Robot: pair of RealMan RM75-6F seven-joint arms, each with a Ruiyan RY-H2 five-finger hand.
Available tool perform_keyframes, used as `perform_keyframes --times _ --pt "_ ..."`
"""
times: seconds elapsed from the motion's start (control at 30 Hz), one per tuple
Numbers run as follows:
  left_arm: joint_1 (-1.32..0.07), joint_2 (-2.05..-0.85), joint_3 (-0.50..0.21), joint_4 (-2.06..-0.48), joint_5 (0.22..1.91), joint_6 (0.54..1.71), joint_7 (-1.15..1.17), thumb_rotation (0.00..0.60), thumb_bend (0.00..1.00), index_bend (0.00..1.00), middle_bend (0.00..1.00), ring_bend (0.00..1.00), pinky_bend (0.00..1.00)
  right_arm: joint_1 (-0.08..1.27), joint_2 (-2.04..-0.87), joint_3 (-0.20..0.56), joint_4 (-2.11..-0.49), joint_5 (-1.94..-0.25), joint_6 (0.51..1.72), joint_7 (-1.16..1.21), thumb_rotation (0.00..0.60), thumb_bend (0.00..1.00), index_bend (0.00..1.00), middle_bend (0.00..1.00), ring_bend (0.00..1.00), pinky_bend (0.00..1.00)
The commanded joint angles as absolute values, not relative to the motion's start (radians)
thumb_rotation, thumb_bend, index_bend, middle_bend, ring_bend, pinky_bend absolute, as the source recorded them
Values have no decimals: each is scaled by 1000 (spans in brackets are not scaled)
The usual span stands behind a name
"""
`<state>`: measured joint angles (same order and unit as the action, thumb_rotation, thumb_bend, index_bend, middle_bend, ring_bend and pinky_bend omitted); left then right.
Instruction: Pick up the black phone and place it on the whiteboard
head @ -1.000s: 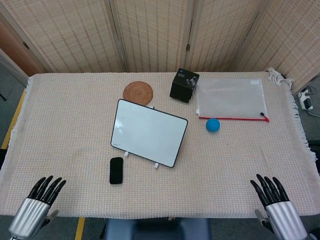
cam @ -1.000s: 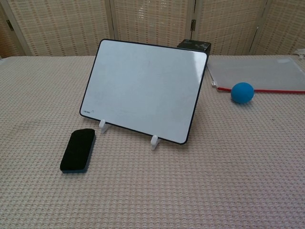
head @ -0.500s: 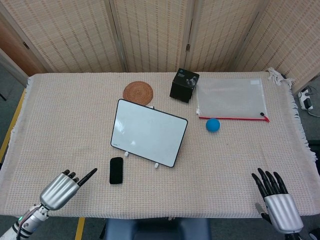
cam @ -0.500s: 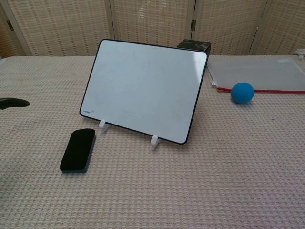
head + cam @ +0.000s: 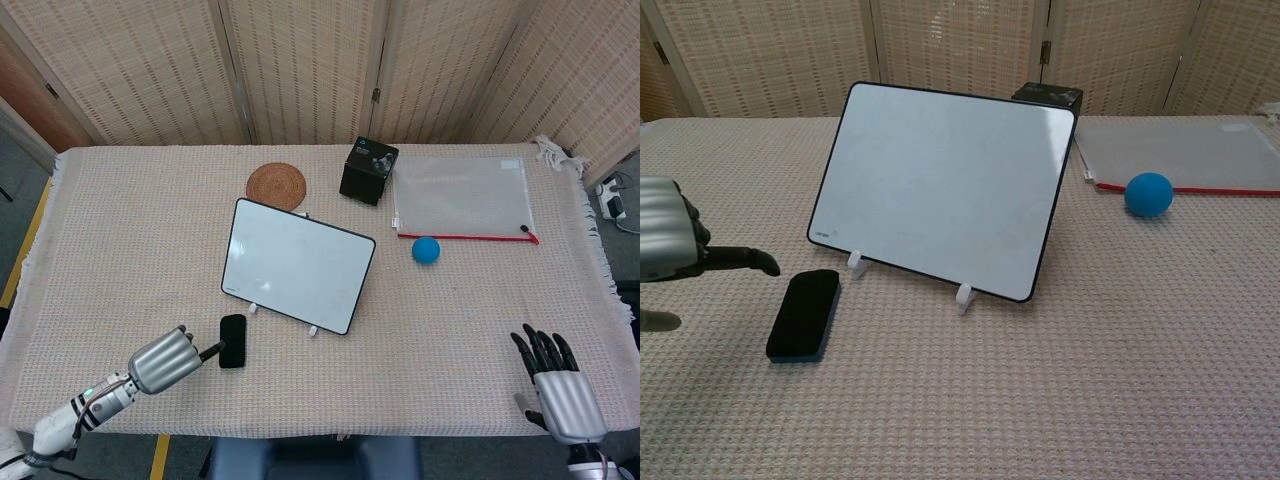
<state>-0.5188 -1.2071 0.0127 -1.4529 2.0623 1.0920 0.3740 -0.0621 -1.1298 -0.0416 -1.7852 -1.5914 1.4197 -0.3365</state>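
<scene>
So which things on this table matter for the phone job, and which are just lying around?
Job: black phone, whiteboard, left hand reaching beside the phone.
Lying about: blue ball, woven coaster, black box, clear zip pouch.

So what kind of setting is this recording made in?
Probably a staged indoor test area, not a home: a table under a beige woven cloth, woven folding screens closing it off behind, and unrelated props laid out, such as a propped white whiteboard and a small blue ball.
</scene>
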Motion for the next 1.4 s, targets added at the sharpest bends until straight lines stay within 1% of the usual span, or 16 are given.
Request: perform_keyframes --times 0.03,0.27,0.47,0.7,1.03,1.4 --pt "-549 -1226 18 -1436 2062 1063 395 600 193 280 981 829 837 -52 -1122 -39 -1791 -1579 1406 -318 600 335 0 0 0 0" --pt "-609 -1257 19 -1412 2098 1014 527 600 193 300 994 839 846 -36 -1104 -41 -1796 -1558 1387 -284 600 334 0 0 0 0" --pt "-643 -1284 35 -1407 2108 999 551 600 193 312 995 842 846 -36 -1093 -46 -1798 -1561 1398 -260 600 334 0 0 0 0" --pt "-682 -1327 36 -1402 2078 954 565 600 193 317 995 842 846 -37 -1086 -51 -1798 -1556 1407 -245 600 334 0 0 0 0" --pt "-702 -1348 18 -1417 1987 880 642 600 188 348 1000 853 854 -33 -1067 -55 -1803 -1546 1407 -213 600 335 0 0 0 0" --pt "-728 -1368 39 -1384 1959 864 657 600 187 373 1000 852 855 -30 -1058 -57 -1807 -1536 1408 -201 600 334 0 0 0 0"
